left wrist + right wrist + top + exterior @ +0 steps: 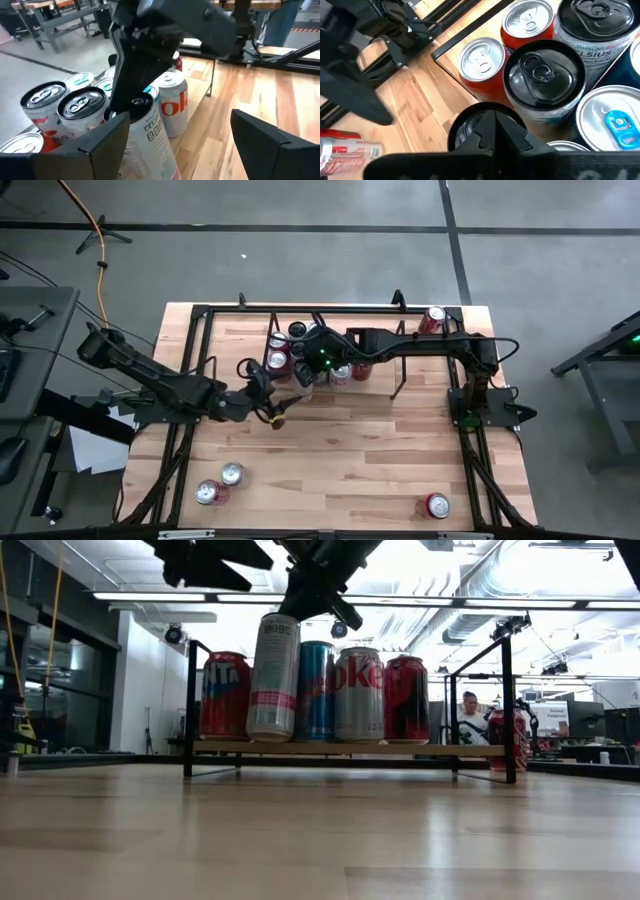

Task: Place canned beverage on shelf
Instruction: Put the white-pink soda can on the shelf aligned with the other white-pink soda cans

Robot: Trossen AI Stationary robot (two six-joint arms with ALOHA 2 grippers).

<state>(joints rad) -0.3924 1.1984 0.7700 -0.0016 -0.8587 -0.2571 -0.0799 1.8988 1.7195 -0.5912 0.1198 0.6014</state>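
Note:
A tall white can [272,675] with a black lid stands upright at the front edge of the shelf [350,749], beside red, blue and silver cans [358,695]. My right gripper [305,602] reaches in from the table's right, shut, with its fingertips on this can's top. My left gripper [185,135] hovers open just to the near left of the shelf [283,395]. Its fingers are wide apart and face the tall can [150,142] without touching it. My right gripper rests its shut fingertips [122,102] on the tall can's black lid [140,102], at the rim, slanting down from above. The can stands upright with its base on the shelf top. In the right wrist view the fingers [495,130] hide most of the lid.
Several more cans crowd the shelf behind the tall one [542,75]. Two loose cans [220,483] lie at the table's near left, one [437,505] at the near right and a red one [432,318] at the far right. Bare wood lies in front of the shelf.

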